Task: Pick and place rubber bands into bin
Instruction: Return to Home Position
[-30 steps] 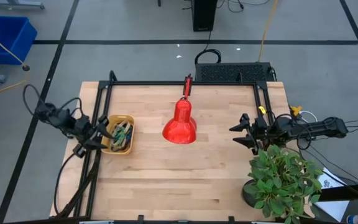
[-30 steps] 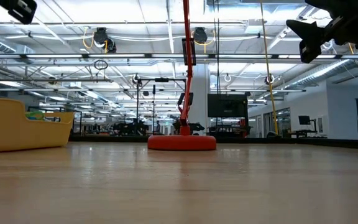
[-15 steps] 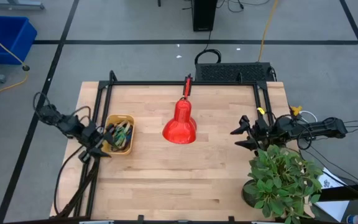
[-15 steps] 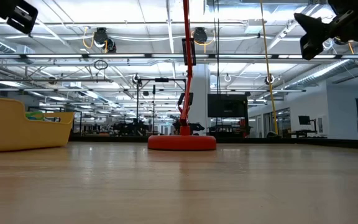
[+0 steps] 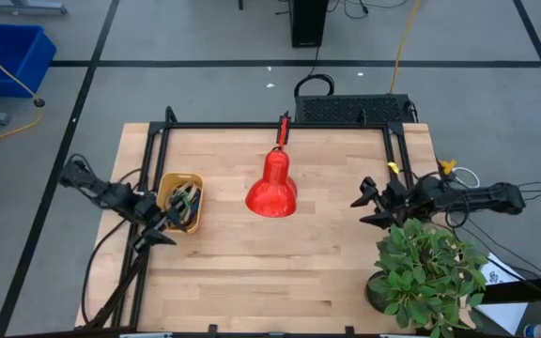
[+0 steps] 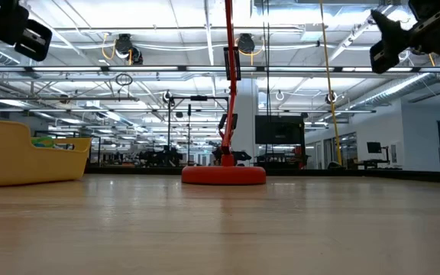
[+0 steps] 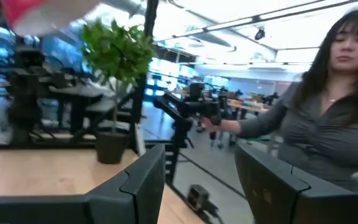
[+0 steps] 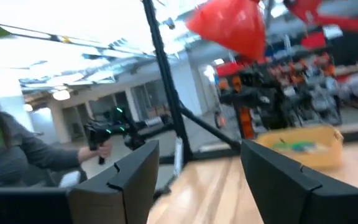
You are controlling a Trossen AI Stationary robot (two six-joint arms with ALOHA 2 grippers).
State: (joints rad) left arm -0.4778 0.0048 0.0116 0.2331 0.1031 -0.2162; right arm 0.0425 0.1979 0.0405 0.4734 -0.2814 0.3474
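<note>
yellow bin holds the bands, both grippers spread

high view: the wooden table [image 5: 252,272] fills the middle of the frame. the bin [image 5: 182,176] stands at centre left, and the rubber bands [image 5: 186,201] lie inside it in a tangled heap, green and dark. the left gripper [image 5: 164,226] is just beside the bin's lower left corner, its two tips spread apart. the right gripper [image 5: 361,210] is at centre right, just above the plant [image 5: 427,268], also spread. the red lamp [image 5: 271,188] stands between the two.

low view: the bin stands on the table at the left edge, and a green band shows over its rim. the left gripper hangs in the upper left corner and the right gripper in the upper right corner, both well above the table.

left wrist view: the dark fingers [image 7: 145,183] stand wide apart. a person [image 7: 334,124] in a grey top fills the right side.

right wrist view: this arm's own fingers are wide apart too. the bin with green bands shows at centre right.
</note>
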